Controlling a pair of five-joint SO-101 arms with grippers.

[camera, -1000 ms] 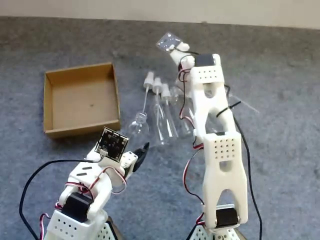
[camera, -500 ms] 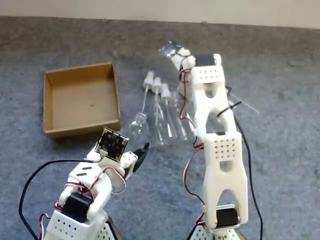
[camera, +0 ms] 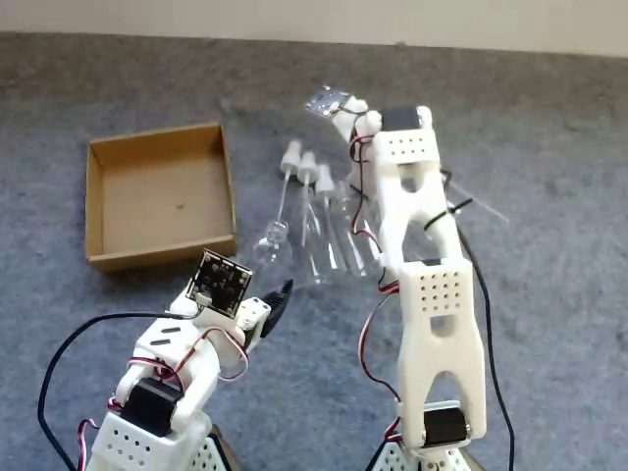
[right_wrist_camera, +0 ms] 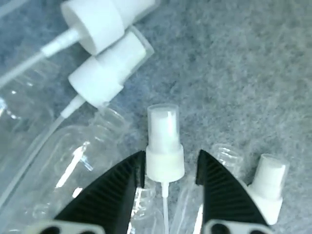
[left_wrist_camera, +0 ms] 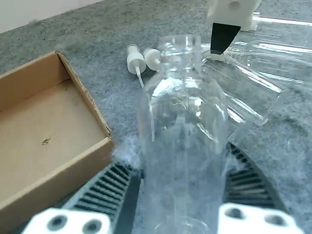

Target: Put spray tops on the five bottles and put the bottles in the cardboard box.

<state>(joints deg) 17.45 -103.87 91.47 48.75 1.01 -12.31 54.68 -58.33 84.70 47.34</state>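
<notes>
Nearest the bases, the left gripper (left_wrist_camera: 175,156) is raised above the grey carpet (camera: 549,196). Its jaws press against the two sides of a clear bottle (left_wrist_camera: 183,122). That bottle's neck is open, with no top on it, and points away from the arm. Just beside it, on the arm's left, stands the corner of the cardboard box (camera: 162,250). The box's near wall is close to the bottle, and its floor holds no bottles. A black cable (camera: 59,363) loops on the carpet by the left arm's base.

On the other side of the held bottle, more clear bottles (camera: 329,240) lie flat, side by side and touching, with their necks pointing away from the bases. The right arm stretches over them. Wide carpet runs to the right of that arm, crossed by another black cable (camera: 491,324), and more carpet lies between the box and the far wall.

Farthest out, the right gripper (right_wrist_camera: 170,155) is at the necks. Its jaws are spread around a small white spray top (right_wrist_camera: 165,141), one finger near its collar and the other apart from it. A thin tube hangs from that top. Two larger white spray tops (right_wrist_camera: 95,22) (right_wrist_camera: 105,78) lie near, each with a tube, and another small one (right_wrist_camera: 268,185) sits beside an open bottle neck (right_wrist_camera: 226,156).
</notes>
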